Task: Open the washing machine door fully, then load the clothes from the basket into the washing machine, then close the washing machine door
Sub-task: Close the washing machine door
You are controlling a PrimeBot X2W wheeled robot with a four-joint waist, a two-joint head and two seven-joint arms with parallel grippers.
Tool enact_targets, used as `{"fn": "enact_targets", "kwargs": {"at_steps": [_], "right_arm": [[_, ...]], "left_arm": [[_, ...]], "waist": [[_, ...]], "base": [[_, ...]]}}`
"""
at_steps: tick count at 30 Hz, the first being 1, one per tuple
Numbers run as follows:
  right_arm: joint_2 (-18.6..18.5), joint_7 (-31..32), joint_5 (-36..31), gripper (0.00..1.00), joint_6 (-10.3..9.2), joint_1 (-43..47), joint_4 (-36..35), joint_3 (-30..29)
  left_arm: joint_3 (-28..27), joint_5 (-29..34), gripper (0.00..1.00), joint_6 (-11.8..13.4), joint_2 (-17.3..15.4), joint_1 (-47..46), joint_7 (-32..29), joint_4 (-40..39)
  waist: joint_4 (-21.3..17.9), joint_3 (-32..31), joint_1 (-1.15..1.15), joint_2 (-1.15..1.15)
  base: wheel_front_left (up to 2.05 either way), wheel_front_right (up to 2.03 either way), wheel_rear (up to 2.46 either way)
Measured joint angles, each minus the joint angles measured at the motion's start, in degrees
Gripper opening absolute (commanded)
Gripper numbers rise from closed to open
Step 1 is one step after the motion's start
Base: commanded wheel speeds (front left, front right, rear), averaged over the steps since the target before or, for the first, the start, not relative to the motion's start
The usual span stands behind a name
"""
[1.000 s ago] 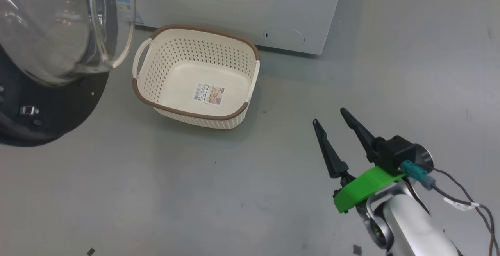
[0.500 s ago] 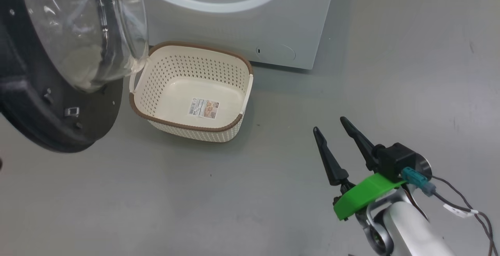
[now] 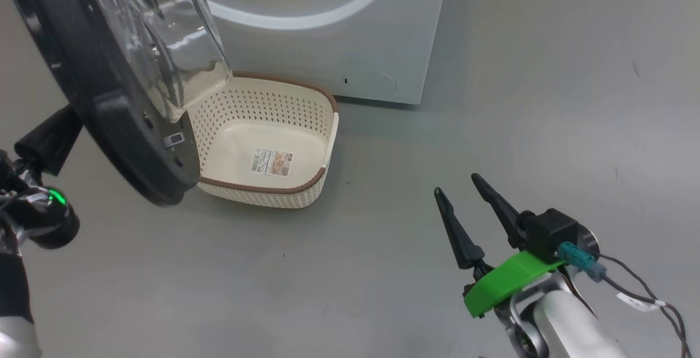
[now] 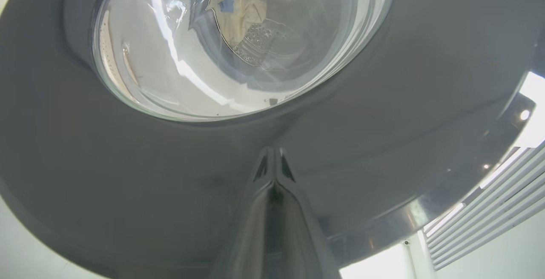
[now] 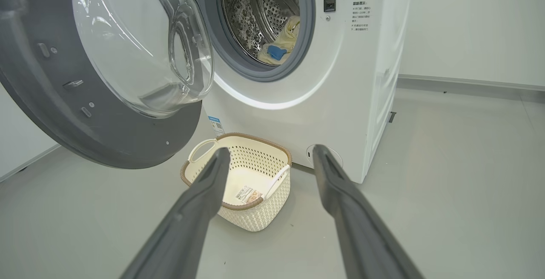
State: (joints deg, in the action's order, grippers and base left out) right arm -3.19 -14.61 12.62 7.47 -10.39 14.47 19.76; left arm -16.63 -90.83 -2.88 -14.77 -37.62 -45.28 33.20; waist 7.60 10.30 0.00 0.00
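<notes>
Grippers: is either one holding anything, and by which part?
Nothing is held. The left gripper is shut and empty, its tips at the dark rim of the washing machine door; the right gripper is open above the floor.

Door point(image 5: 110, 142): smooth dark plastic rim, clear glossy glass bowl. Basket point(image 5: 259, 217): matt cream perforated plastic. Drum point(image 5: 274, 2): shiny perforated metal; clothes point(image 5: 291, 30) soft cloth.

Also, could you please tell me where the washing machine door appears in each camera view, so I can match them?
Head view: washing machine door at upper left, overlapping the basket's left end.
Left wrist view: washing machine door across most of the picture, shut left end effector pointing at its dark rim.
Right wrist view: washing machine door at upper left, swung open.
Shared landmark: its clear glass bowl.
</notes>
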Motion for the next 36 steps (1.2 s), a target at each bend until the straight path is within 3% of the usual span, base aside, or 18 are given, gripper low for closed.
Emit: {"fn": "enact_targets", "kwargs": {"at_steps": [17,28,36], "right_arm": [[0.0,0.0,0.4,1.0,0.0,0.6,-1.1,-0.5],[0.0,0.0,0.9,1.0,0.0,0.6,-1.8,-1.2],[0.0,0.0,1.0,1.0,0.0,0.6,-2.6,-5.0]], "left_arm": [[1.2,-1.0,0.0,2.4,8.6,2.6,3.7,-6.7],[2.5,-1.2,0.0,1.9,11.8,-0.8,6.5,-5.5],[2.6,-1.2,0.0,0.9,12.0,-1.1,7.0,-4.4]], "waist": [[-5.3,1.2,0.0,0.0],[-8.9,2.9,0.0,0.0],[-9.7,2.8,0.01,0.0]], "base": [[0.0,0.0,0.0],[0.0,0.0,0.0],[0.0,0.0,0.0]]}}
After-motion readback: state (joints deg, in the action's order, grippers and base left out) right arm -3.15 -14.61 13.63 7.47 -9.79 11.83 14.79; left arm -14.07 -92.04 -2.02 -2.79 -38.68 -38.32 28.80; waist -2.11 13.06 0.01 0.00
